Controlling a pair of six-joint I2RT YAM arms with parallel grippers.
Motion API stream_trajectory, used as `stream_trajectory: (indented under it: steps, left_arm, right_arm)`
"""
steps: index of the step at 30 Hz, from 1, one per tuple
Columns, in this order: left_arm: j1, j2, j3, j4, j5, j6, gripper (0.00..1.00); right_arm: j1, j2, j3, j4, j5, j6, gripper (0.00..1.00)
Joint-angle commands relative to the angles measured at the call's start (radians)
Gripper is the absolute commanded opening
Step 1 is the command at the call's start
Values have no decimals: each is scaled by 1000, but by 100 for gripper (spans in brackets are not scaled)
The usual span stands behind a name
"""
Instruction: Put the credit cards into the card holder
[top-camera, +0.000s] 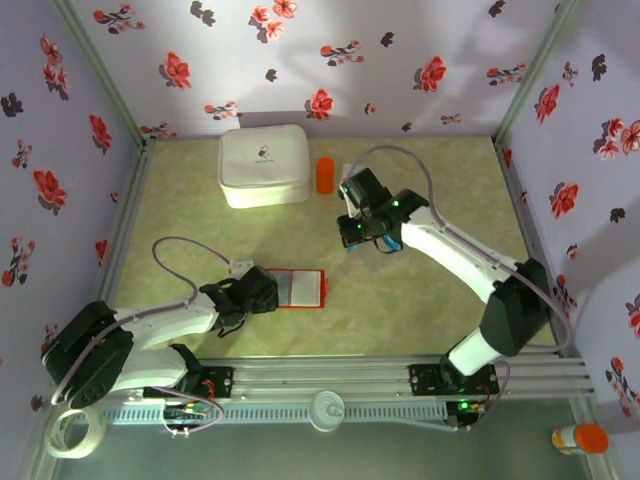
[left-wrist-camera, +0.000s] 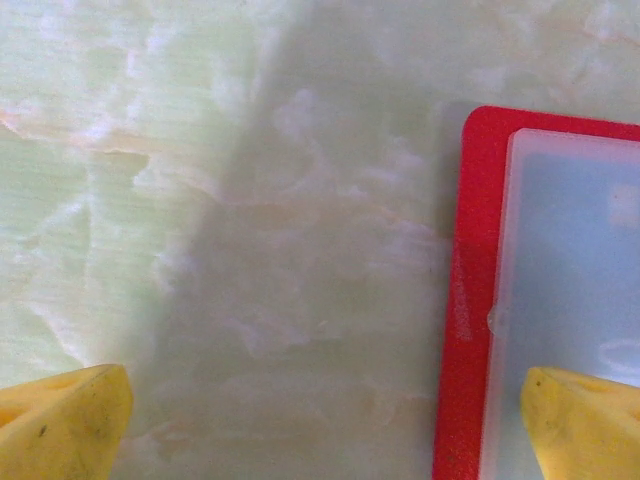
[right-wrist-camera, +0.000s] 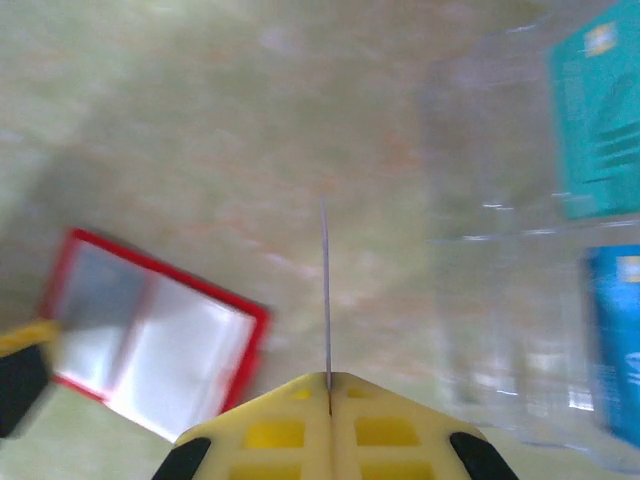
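Observation:
The card holder (top-camera: 298, 288) is a red wallet lying open and flat, pale inside, also in the left wrist view (left-wrist-camera: 468, 300) and the right wrist view (right-wrist-camera: 150, 330). My left gripper (top-camera: 262, 291) (left-wrist-camera: 320, 430) is open and low over the table, straddling the holder's left edge, one fingertip over the pale inside. My right gripper (top-camera: 358, 238) (right-wrist-camera: 329, 378) hovers to the holder's upper right, shut on a thin credit card (right-wrist-camera: 326, 290) seen edge-on. A teal credit card (right-wrist-camera: 600, 120) and a blue one (right-wrist-camera: 615, 340) lie by a clear plastic sleeve (right-wrist-camera: 500, 300).
A large white rounded case (top-camera: 263, 165) and an orange cylinder (top-camera: 325, 175) sit at the back of the table. A tape roll (top-camera: 75, 432) and an orange-capped bottle (top-camera: 580, 438) lie off the front edge. Floral walls enclose three sides.

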Motion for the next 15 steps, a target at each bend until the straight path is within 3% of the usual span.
stream_trajectory:
  steps: [1, 5, 15]
  left_arm:
    - [-5, -27, -4, -52, -50, -36, 100]
    - [-5, -36, -12, -61, -52, -40, 100]
    - [-5, -20, -17, -58, -53, -46, 100]
  right_arm:
    - [14, -54, -178, 352, -202, 228, 0]
    - [66, -93, -397, 742, -232, 423, 0]
    - [195, 7, -614, 1181, -107, 596, 0]
